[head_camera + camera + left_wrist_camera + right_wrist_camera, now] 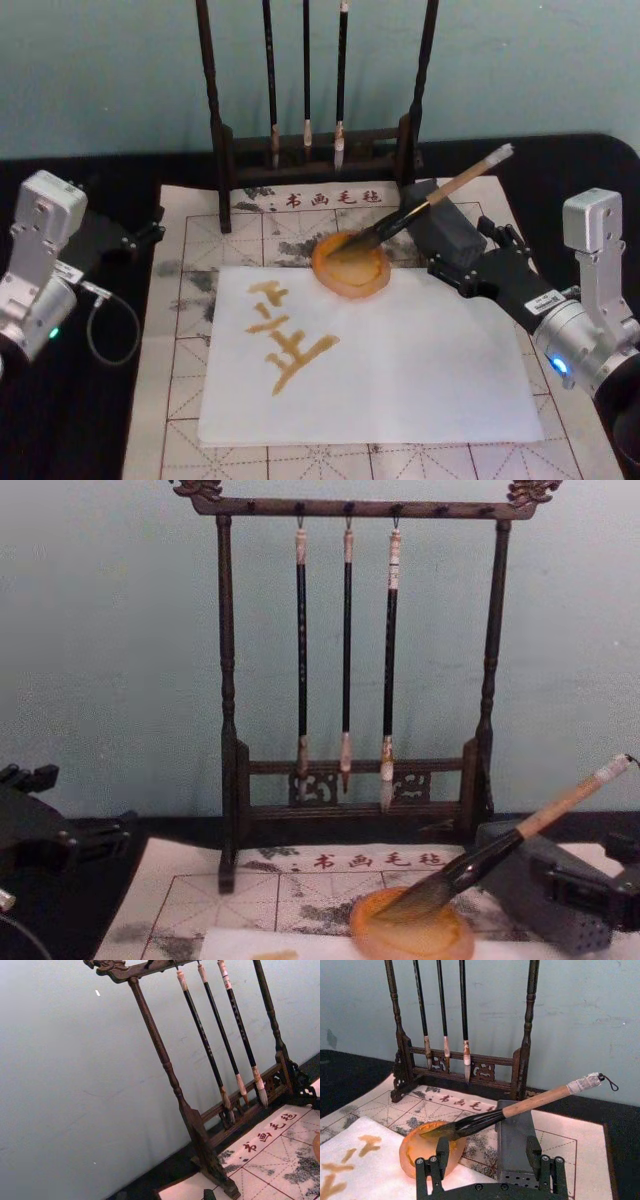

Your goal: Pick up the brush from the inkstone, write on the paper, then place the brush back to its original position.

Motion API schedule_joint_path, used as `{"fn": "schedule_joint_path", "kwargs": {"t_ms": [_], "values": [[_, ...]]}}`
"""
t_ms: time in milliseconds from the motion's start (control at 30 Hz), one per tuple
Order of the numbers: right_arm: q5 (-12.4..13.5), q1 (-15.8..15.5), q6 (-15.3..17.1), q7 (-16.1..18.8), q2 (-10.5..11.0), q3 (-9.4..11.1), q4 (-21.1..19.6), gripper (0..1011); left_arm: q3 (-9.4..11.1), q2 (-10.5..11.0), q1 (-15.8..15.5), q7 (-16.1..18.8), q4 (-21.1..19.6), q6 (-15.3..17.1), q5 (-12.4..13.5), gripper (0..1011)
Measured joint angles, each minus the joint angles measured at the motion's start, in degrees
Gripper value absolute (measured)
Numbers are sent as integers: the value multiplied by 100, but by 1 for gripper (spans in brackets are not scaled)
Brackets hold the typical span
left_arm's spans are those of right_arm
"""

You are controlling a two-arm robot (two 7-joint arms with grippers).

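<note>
— Brush (430, 203) placement, please?

— It is lying tilted, bristles resting in the inkstone (350, 266), ferrule leaning on the grey block (447, 232), handle sticking up and away.

— Is the right gripper (468, 265) gripping it?

— No, its fingers are standing spread with nothing between them, just beside the block. The left gripper (138, 236) is sitting at the mat's (180, 400) left edge; it is standing open.

— And the paper (420, 370)?

— It is carrying amber strokes (285, 335).

Paper (330, 943) cut off at chest view btm edge, maybe half-hidden.
</note>
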Motion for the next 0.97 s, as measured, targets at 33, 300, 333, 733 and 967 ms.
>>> {"fn": "schedule_joint_path", "kwargs": {"t_ms": [33, 300, 333, 733, 967], "values": [[1, 0, -1, 1, 0, 0, 0, 1000, 0, 0, 0, 0, 0, 0, 0, 1001], [6, 0, -3, 5, 0, 0, 0, 1000, 0, 0, 0, 0, 0, 0, 0, 1001], [7, 0, -3, 5, 0, 0, 0, 1000, 0, 0, 0, 0, 0, 0, 0, 1001], [11, 0, -3, 5, 0, 0, 0, 1000, 0, 0, 0, 0, 0, 0, 0, 1001], [11, 0, -3, 4, 0, 0, 0, 1000, 0, 0, 0, 0, 0, 0, 0, 1001]]}}
